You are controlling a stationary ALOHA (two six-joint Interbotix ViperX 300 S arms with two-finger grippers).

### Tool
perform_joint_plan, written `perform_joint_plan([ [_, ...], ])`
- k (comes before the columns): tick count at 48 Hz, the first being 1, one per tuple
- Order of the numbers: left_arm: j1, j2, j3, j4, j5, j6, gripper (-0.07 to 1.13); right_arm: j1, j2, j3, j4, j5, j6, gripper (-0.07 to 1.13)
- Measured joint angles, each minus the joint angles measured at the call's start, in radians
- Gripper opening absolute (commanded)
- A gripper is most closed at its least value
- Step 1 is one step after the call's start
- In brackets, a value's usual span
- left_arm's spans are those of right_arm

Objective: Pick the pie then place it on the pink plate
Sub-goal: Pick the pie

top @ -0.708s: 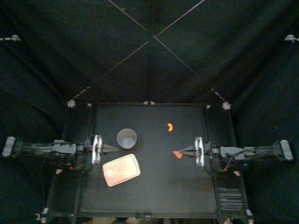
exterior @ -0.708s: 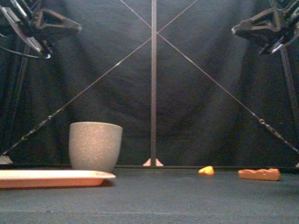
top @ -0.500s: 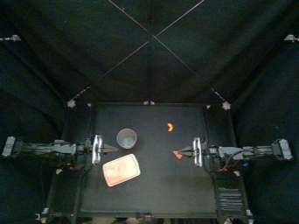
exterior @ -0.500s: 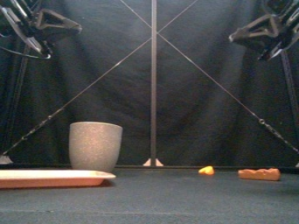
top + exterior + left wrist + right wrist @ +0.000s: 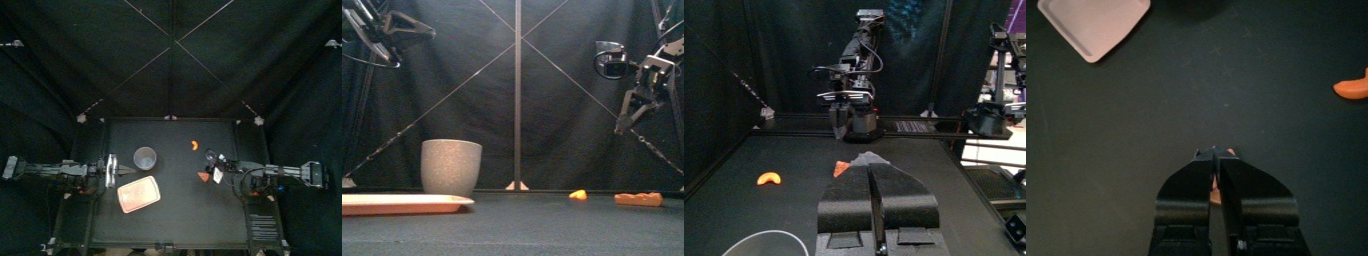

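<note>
Gripper on my right (image 5: 1215,154) is hanging over the table's right half, tips pointing down and clear of the surface. Its jaws are pressing together with nothing between them. The pie (image 5: 639,199) is lying flat on the table just beside this gripper, on the side toward the middle. I am not touching it. It is showing as a low orange-red wedge with a bumpy upper edge.

A small orange toy (image 5: 577,195) is resting further back, apart from the pie. The pink plate (image 5: 139,194) is sitting empty near the front on the left half, well apart from the pie. The tall grey speckled cup (image 5: 452,166) is standing upright just behind it.

My left gripper (image 5: 878,170) is resting at the table's left side, raised above the surface. Its jaws are also lying closed and holding nothing.

The table (image 5: 174,215) is spreading out black and flat beneath everything. Black curtains (image 5: 462,90) are closing in the back and sides of the booth.
</note>
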Motion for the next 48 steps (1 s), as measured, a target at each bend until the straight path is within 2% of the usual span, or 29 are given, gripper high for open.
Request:
perform_joint_plan([
  [4,0.0,0.0,0.0,0.0,-0.002,0.002,0.0,-0.008,0.0,0.0,0.008,0.008,0.005,1.04],
  [7,0.0,0.0,0.0,0.0,0.0,0.002,-0.01,-0.014,0.003,-0.002,0.017,0.011,0.005,1.12],
  [15,0.0,0.0,0.0,0.0,0.0,0.003,-0.01,-0.029,0.048,-0.002,0.043,0.018,0.003,1.01],
  [25,0.005,0.0,0.0,0.002,-0.002,0.003,-0.01,-0.031,0.172,-0.034,0.044,0.091,0.003,1.01],
  [40,0.009,0.0,0.0,0.002,-0.002,0.003,-0.01,-0.046,0.399,-0.175,0.035,0.333,0.002,1.01],
  [48,0.015,0.0,0.006,0.003,0.0,0.003,-0.01,-0.044,0.506,-0.218,0.021,0.351,0.002,1.01],
])
